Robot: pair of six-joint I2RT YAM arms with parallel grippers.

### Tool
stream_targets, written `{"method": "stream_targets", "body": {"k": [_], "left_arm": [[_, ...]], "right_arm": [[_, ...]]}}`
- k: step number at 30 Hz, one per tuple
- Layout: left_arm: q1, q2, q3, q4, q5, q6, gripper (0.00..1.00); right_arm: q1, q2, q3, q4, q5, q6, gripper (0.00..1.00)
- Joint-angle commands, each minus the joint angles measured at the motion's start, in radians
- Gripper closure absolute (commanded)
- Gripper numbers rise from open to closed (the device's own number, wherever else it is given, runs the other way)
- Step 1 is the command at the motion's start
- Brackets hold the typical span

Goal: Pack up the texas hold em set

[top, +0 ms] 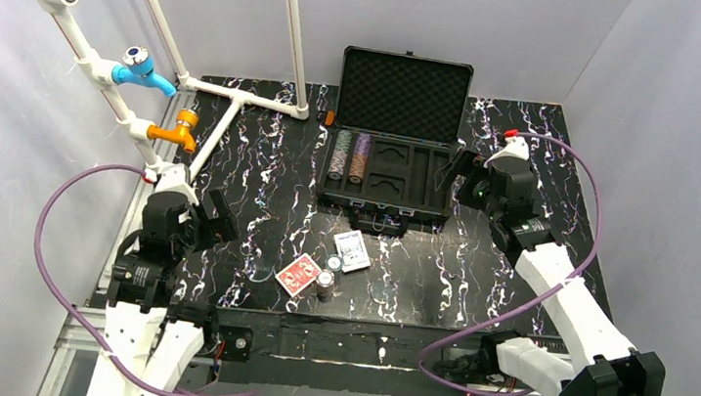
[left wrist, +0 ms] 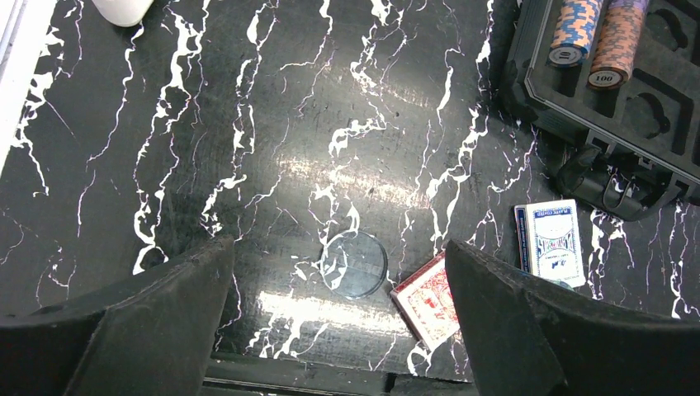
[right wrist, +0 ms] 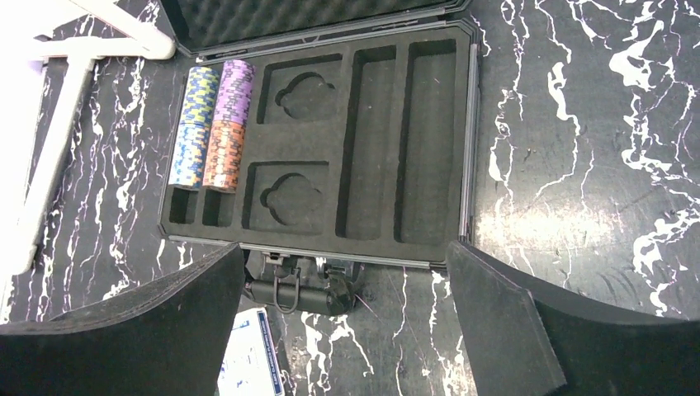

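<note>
Chips, round and striped, fill upper-left slots of the foam-lined black hard case. I see left pincer and right pincer gaping, empty.

White pipe frame on marbled table

The left arm and right arm wear white shells over black joints, each trailing a looping purple cable.

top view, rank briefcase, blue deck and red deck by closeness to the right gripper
From the right gripper:
1. briefcase, right beside it, on its left.
2. blue deck, in front of the briefcase.
3. red deck, farther left and nearer the front.
</note>
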Motion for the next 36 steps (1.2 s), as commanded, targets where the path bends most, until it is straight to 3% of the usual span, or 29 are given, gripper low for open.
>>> {"method": "stream_targets", "body": {"k": [1, 5, 16, 23, 27, 29, 32, 36], "left_arm": [[0.003, -0.033, -0.017, 0.000, 0.016, 0.006, 0.01], [0.002, -0.081, -0.029, 0.005, 0.001, 0.005, 0.01], [-0.020, -0.052, -0.040, 0.023, 0.036, 0.013, 0.01], [-0.019, 0.018, -0.008, 0.094, 0.263, 0.053, 0.01], [-0.021, 0.146, 0.012, 0.132, 0.332, 0.040, 0.12], [-0.031, 0.188, 0.025, 0.146, 0.353, 0.046, 0.12], [-0.093, 0.250, 0.051, 0.147, 0.317, 0.060, 0.14], [-0.298, 0.325, 0.088, 0.145, 0.166, 0.053, 0.17]], "right_arm": [[0.003, -0.059, 0.012, -0.011, 0.008, -0.002, 0.00], [0.001, -0.106, 0.006, -0.051, 0.071, 0.065, 0.00], [0.001, -0.120, 0.038, -0.092, 0.006, 0.003, 0.00], [0.001, -0.093, 0.096, -0.186, -0.062, -0.058, 0.00], [0.001, -0.080, 0.094, -0.188, -0.076, -0.091, 0.00], [0.003, -0.062, 0.118, -0.207, -0.070, -0.119, 0.00], [0.013, -0.043, 0.137, -0.233, -0.072, -0.129, 0.00], [0.014, -0.021, 0.129, -0.212, -0.140, -0.115, 0.00]]}}
